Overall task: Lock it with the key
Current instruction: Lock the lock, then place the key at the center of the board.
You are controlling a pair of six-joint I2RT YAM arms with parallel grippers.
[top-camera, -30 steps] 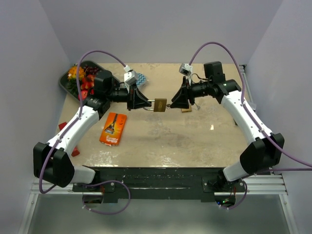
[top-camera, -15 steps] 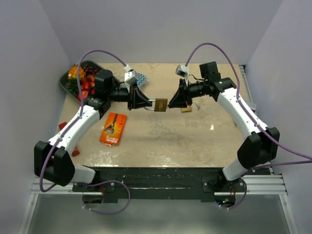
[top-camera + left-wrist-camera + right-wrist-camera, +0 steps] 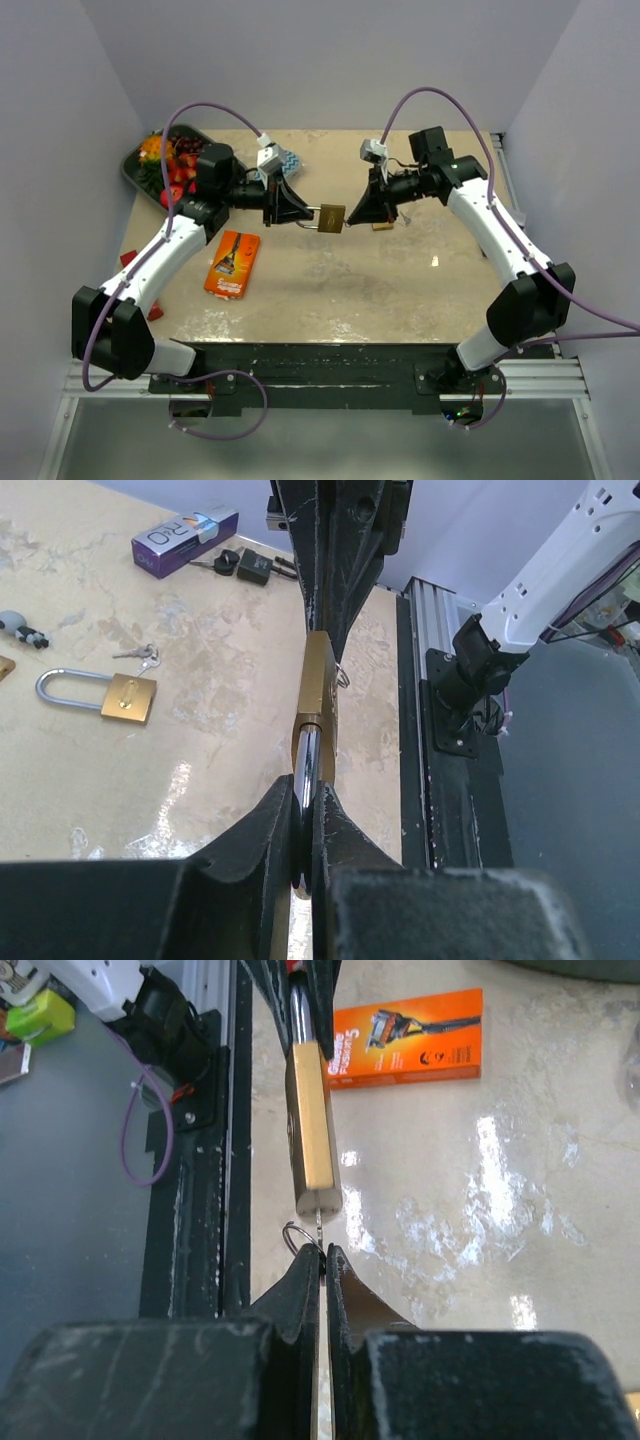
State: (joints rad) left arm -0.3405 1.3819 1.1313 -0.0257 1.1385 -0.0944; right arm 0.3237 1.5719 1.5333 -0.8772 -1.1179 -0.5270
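My left gripper [image 3: 300,214] is shut on the steel shackle [image 3: 307,765] of a brass padlock [image 3: 330,216] and holds it above the table's middle. The padlock also shows edge-on in the left wrist view [image 3: 320,685] and the right wrist view [image 3: 312,1140]. My right gripper [image 3: 352,217] is shut on a small key [image 3: 319,1228] whose blade sits in the keyhole at the padlock's base. A key ring [image 3: 297,1236] hangs beside the right fingertips [image 3: 306,1270]. The two grippers face each other across the padlock.
An orange razor box [image 3: 232,263] lies left of centre. A dark tray of fruit [image 3: 160,160] is at the far left. A second brass padlock [image 3: 100,693], loose keys [image 3: 140,658], a purple box [image 3: 185,540] and a black padlock [image 3: 252,566] lie on the table.
The right arm's elbow and wrist have shifted slightly, turning the wrist at the padlock. The left gripper and padlock stay where they were.
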